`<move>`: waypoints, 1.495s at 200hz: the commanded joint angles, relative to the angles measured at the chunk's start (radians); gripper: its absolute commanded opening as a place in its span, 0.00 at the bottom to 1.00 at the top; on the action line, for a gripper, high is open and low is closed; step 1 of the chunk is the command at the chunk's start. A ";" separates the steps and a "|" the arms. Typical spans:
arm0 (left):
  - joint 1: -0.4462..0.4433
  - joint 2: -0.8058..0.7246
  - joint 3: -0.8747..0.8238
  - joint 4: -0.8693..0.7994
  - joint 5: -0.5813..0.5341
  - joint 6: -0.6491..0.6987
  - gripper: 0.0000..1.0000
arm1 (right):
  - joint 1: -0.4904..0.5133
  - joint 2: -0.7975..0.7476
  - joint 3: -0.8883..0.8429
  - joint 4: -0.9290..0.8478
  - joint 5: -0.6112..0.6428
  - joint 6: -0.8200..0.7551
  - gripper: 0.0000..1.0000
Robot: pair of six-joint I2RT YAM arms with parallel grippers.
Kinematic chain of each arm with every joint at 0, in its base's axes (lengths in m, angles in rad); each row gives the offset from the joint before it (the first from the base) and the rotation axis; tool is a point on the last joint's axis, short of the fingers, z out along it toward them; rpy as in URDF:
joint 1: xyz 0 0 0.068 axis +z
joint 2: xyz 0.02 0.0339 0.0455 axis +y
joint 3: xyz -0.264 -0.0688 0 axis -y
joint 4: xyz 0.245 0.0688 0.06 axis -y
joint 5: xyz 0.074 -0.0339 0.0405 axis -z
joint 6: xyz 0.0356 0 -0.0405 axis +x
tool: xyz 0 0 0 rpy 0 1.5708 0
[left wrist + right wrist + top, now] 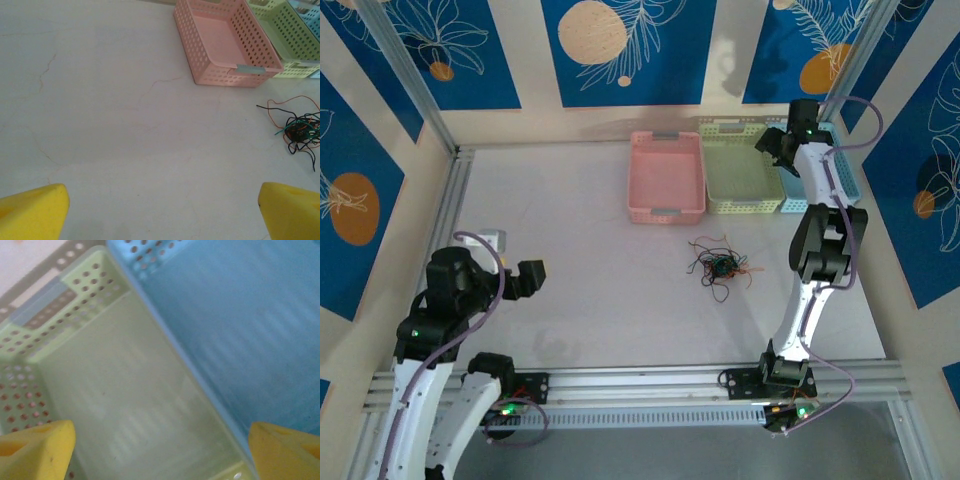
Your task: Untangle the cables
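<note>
The cables lie in one small knotted clump of black, reddish-brown and green strands on the table, right of centre, in front of the baskets. In the left wrist view the cables sit at the far right, well away from the yellow fingertips. My left gripper hovers open over the table's left side, with nothing between its fingers. My right gripper is raised at the back right, open and empty, over the green basket and the blue basket.
Three perforated baskets stand in a row along the back: a pink basket, a green basket and a blue basket. An aluminium frame rail runs along the near edge. Patterned blue walls enclose the table.
</note>
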 commanded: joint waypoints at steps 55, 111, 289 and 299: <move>0.001 -0.024 -0.013 0.017 -0.023 0.006 0.97 | -0.003 0.236 0.300 -0.234 0.037 0.004 0.89; 0.002 -0.025 -0.015 0.018 -0.022 0.006 0.97 | 0.017 0.292 0.326 -0.249 -0.007 -0.052 0.78; 0.001 -0.019 -0.018 0.023 -0.016 0.007 0.96 | 0.247 0.321 0.354 -0.236 -0.094 -0.214 0.18; 0.001 -0.019 -0.018 0.023 -0.016 0.008 0.96 | 0.260 0.326 0.365 -0.236 -0.102 -0.211 0.18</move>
